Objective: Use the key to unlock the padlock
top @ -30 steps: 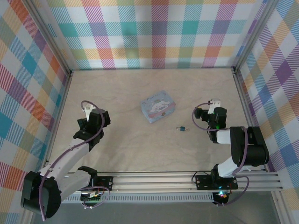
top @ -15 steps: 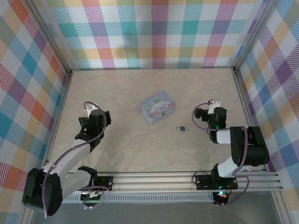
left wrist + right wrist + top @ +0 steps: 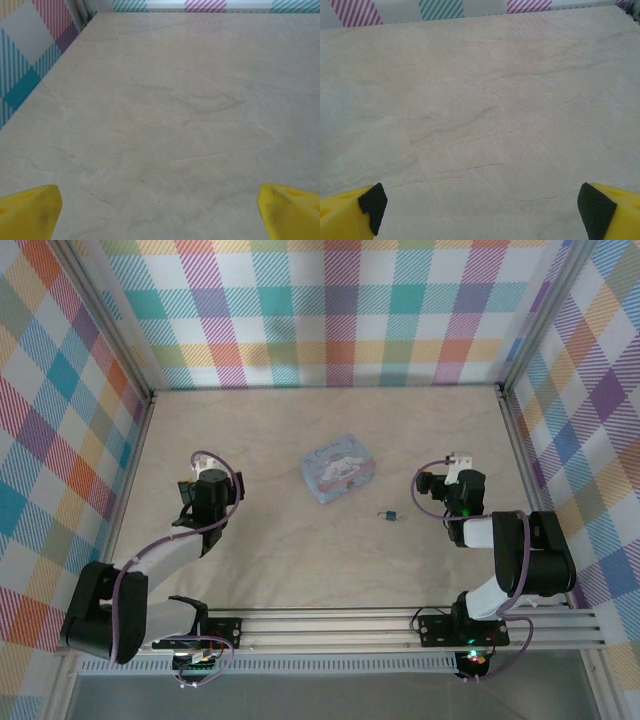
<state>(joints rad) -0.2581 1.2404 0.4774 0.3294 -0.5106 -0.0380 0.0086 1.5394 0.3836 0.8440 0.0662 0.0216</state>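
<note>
The left gripper [image 3: 207,483], at centre left of the top view, is standing wide open over the bare table [image 3: 290,560], its yellow fingertips [image 3: 30,212] showing in the lower corners of the left wrist view; the right gripper [image 3: 455,475], at centre right, is also gaping open, holding nothing; the padlock [image 3: 393,515] is lying just right of centre, between the right gripper and the light-blue tin [image 3: 338,468], touching neither; the key is proving too small to make out.

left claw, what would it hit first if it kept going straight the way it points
Nothing close: the left claw faces bare table, then probably the far wall; depth is unclear.
</note>
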